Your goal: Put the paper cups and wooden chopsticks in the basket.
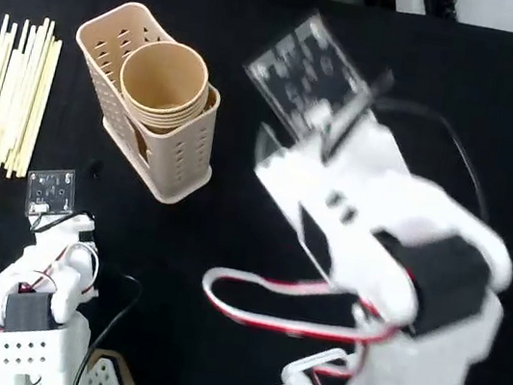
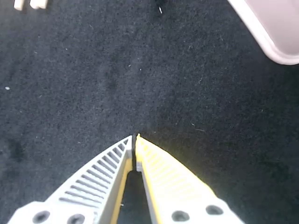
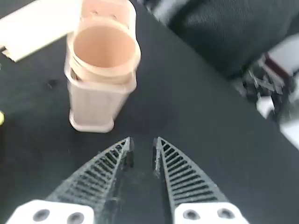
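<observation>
Stacked paper cups stand upright inside the beige slotted basket at the table's left middle. Wooden chopsticks lie in a loose bundle on the black cloth, left of the basket. In the right wrist view my right gripper hangs above the cloth with its fingers a little apart and nothing between them; the basket with the cups stands beyond it. My left gripper is shut and empty, low over bare cloth, with a basket corner and chopstick ends beyond it.
The left arm sits at the near left, below the chopsticks. The big right arm rises over the table's right half, with red and white cables looped beneath it. Black cloth covers the table.
</observation>
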Robot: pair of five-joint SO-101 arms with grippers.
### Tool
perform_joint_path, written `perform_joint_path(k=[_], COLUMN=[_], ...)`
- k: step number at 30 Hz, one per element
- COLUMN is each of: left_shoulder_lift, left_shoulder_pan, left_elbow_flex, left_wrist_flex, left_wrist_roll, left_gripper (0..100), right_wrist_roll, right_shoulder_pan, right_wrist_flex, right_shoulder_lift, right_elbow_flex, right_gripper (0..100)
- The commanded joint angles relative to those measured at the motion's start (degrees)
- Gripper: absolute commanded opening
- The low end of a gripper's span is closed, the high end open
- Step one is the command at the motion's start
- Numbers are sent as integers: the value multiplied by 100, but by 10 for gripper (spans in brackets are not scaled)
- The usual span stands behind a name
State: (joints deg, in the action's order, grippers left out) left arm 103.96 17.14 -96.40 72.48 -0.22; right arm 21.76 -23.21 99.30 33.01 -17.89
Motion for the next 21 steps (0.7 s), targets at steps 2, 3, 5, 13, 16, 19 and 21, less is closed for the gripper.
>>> perform_joint_path(k=[2, 3, 5, 13, 16, 19, 21], left_shoulder_lift=[9, 9, 9, 9, 9, 9, 9], left_shoulder_pan=[-57, -57, -57, -57, -57, -57, -57], left_elbow_flex=[-92, -92, -92, -92, -92, -92, -92], left_wrist_flex=[26, 26, 26, 26, 26, 26, 26], left_wrist_roll=[44, 44, 44, 44, 44, 44, 44], left_gripper=[30, 30, 30, 30, 30, 30, 30], right_wrist_roll=[79, 79, 88, 26, -185, -677, -897], right_shoulder_pan=[1442, 1705, 2110, 2690, 2646, 2646, 2637], right_wrist_flex=[88, 9, -220, -2778, -3886, -4835, -5345], right_shoulder_lift=[901, 936, 963, 980, 980, 954, 980], right_elbow_flex=[1701, 2070, 2800, 5974, 6949, 7591, 7934], right_gripper=[89, 89, 89, 86, 86, 86, 86])
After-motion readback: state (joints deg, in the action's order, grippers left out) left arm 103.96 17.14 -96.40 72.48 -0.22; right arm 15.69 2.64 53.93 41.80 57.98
